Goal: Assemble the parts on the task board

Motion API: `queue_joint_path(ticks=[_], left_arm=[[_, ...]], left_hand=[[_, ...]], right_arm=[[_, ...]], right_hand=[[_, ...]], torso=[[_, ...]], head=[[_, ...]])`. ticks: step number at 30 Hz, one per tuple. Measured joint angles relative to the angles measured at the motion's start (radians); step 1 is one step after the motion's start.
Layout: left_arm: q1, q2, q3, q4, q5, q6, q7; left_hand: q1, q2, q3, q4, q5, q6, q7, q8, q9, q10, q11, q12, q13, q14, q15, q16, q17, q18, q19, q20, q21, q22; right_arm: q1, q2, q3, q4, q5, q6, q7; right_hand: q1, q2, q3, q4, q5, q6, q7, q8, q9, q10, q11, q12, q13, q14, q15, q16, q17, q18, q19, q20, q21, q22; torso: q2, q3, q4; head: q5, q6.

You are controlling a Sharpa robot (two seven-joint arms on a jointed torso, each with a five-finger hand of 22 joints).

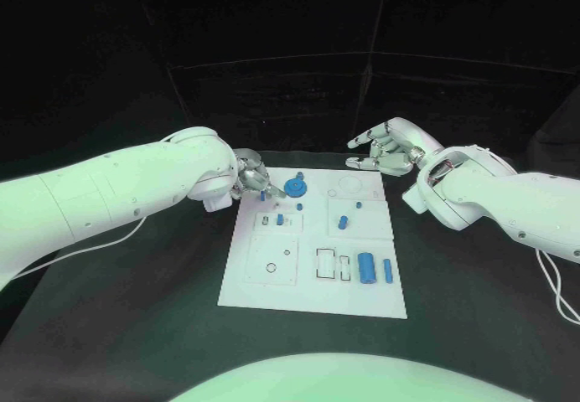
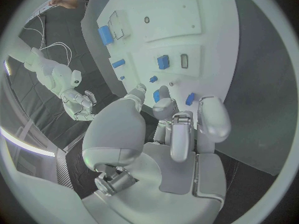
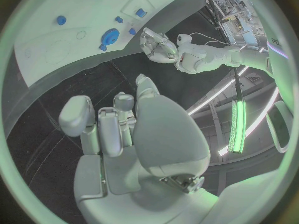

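Note:
The white task board (image 1: 312, 276) lies mid-table. Blue parts sit on it: a round one (image 1: 298, 185) at the far end, small ones (image 1: 279, 219) (image 1: 344, 223) in the middle, two longer ones (image 1: 366, 268) (image 1: 388, 270) near the front right. My left hand (image 1: 254, 177) hangs over the board's far left corner, fingers (image 2: 163, 104) apart and pointing down beside the round part (image 2: 156, 95) and a small blue piece (image 2: 190, 98). I see nothing gripped in it. My right hand (image 1: 387, 146) is raised beyond the far right corner, fingers (image 3: 81, 115) spread and empty.
Black table (image 1: 133, 285) lies all round the board. Outlined slots (image 1: 326, 262) and small holes (image 1: 271, 268) mark the board's front half. My white arms (image 1: 109, 201) (image 1: 508, 201) flank the board on both sides. A cable (image 1: 550, 285) trails from the right arm.

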Motion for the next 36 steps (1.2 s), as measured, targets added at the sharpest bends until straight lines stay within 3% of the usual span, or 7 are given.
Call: queue_joint_path(ticks=[3, 7, 15, 19, 25, 29, 36], left_arm=[[0.022, -0.001, 0.007, -0.023, 0.0, 0.034, 0.0], [0.039, 0.014, 0.011, -0.08, 0.0, 0.083, -0.001], [0.045, 0.065, 0.008, -0.197, -0.002, 0.151, -0.001], [0.046, 0.085, -0.003, -0.24, -0.005, 0.164, 0.0], [0.037, 0.121, -0.032, -0.31, -0.012, 0.171, 0.003], [0.028, 0.144, -0.04, -0.346, -0.016, 0.171, 0.008], [0.015, 0.18, -0.045, -0.4, -0.019, 0.168, 0.024]], left_hand=[[0.015, 0.015, -0.014, -0.002, 0.0, -0.018, 0.018, -0.043, -0.032, -0.015, 0.016, -0.012, -0.02, -0.001, 0.012, 0.0, 0.0, 0.0, -0.01, 0.01, -0.013, -0.016], [0.006, 0.016, -0.047, 0.023, 0.0, -0.012, 0.02, -0.057, -0.05, -0.016, 0.016, -0.012, -0.023, -0.001, 0.012, 0.0, 0.0, 0.0, -0.012, 0.015, -0.013, -0.017], [-0.012, 0.012, -0.104, 0.061, 0.0, 0.012, 0.014, -0.057, -0.061, -0.015, 0.016, -0.012, -0.023, -0.001, 0.012, 0.0, 0.0, 0.0, -0.01, 0.017, -0.017, -0.015], [-0.012, 0.012, -0.109, 0.062, 0.0, 0.012, 0.014, -0.057, -0.062, -0.015, 0.016, -0.012, -0.023, -0.001, 0.012, 0.0, 0.0, 0.0, -0.01, 0.017, -0.017, -0.012], [-0.011, 0.014, -0.113, 0.064, 0.0, 0.012, 0.014, -0.062, -0.065, -0.015, 0.016, -0.011, -0.023, -0.001, 0.012, 0.0, 0.0, 0.0, -0.01, 0.017, -0.017, -0.011], [-0.007, 0.018, -0.122, 0.067, 0.0, 0.013, 0.013, -0.062, -0.068, -0.015, 0.016, -0.008, -0.021, -0.001, 0.012, 0.0, 0.0, 0.0, -0.01, 0.017, -0.017, -0.007], [-0.007, 0.018, -0.142, 0.082, 0.0, 0.019, 0.014, -0.066, -0.072, -0.015, 0.016, -0.003, -0.018, -0.001, 0.012, 0.0, 0.0, 0.0, -0.01, 0.017, -0.013, -0.001]], right_arm=[[0.0, 0.001, 0.0, -0.003, 0.0, 0.0, 0.0], [0.0, 0.007, 0.0, -0.007, 0.001, 0.0, 0.0], [0.0, 0.013, 0.0, -0.01, 0.001, 0.0, 0.0], [0.0, 0.016, 0.0, -0.011, 0.001, 0.0, 0.0], [0.0, 0.019, 0.0, -0.012, 0.001, 0.0, 0.001], [0.0, 0.02, 0.0, -0.012, 0.001, 0.0, 0.001], [0.0, 0.021, 0.0, -0.013, 0.001, 0.001, 0.002]], right_hand=[[0.0, 0.0, 0.0, 0.0, 0.0, 0.0, 0.0, 0.0, 0.0, 0.0, 0.0, 0.0, 0.0, 0.0, 0.0, 0.0, 0.0, 0.0, 0.0, 0.0, 0.0, 0.0], [0.0, 0.0, 0.0, 0.0, 0.0, 0.0, 0.0, 0.0, 0.0, 0.0, 0.0, 0.0, 0.0, 0.0, 0.0, 0.0, 0.0, 0.0, 0.0, 0.0, 0.0, 0.0], [0.0, 0.0, 0.0, 0.0, 0.003, 0.0, 0.0, 0.0, 0.0, 0.0, 0.0, 0.0, 0.0, 0.0, 0.0, 0.0, 0.0, 0.0, 0.0, 0.0, 0.0, 0.0], [0.0, 0.0, 0.0, 0.0, 0.005, 0.0, 0.0, 0.0, 0.0, 0.0, 0.0, 0.0, 0.0, 0.0, 0.0, 0.0, 0.0, 0.0, 0.0, 0.0, 0.0, 0.0], [0.0, 0.0, 0.0, 0.0, 0.005, 0.0, 0.0, 0.0, 0.0, 0.0, 0.0, 0.0, 0.0, 0.0, 0.0, 0.0, 0.0, 0.0, 0.0, 0.0, 0.0, 0.0], [0.0, 0.0, 0.0, 0.0, 0.005, 0.0, 0.0, 0.0, 0.0, 0.0, 0.0, 0.0, 0.0, 0.0, 0.0, 0.0, 0.0, 0.0, 0.0, 0.0, 0.0, 0.0], [0.0, 0.0, 0.0, 0.0, 0.005, 0.0, 0.0, 0.0, 0.0, 0.0, 0.0, 0.0, 0.0, 0.0, 0.0, 0.0, 0.0, 0.0, 0.0, 0.0, 0.0, 0.0]], torso=[[0.0, 0.0002, 0.0], [0.0, 0.0003, -0.0001], [0.002, -0.0003, -0.0018], [0.002, -0.0004, -0.0013], [0.002, -0.0005, -0.0008], [0.002, -0.0005, -0.0008], [0.002, 0.0002, -0.0026]], head=[[0.0, 0.001], [0.004, 0.005], [0.009, 0.007], [0.012, 0.007], [0.015, 0.011], [0.017, 0.011], [0.019, 0.012]])
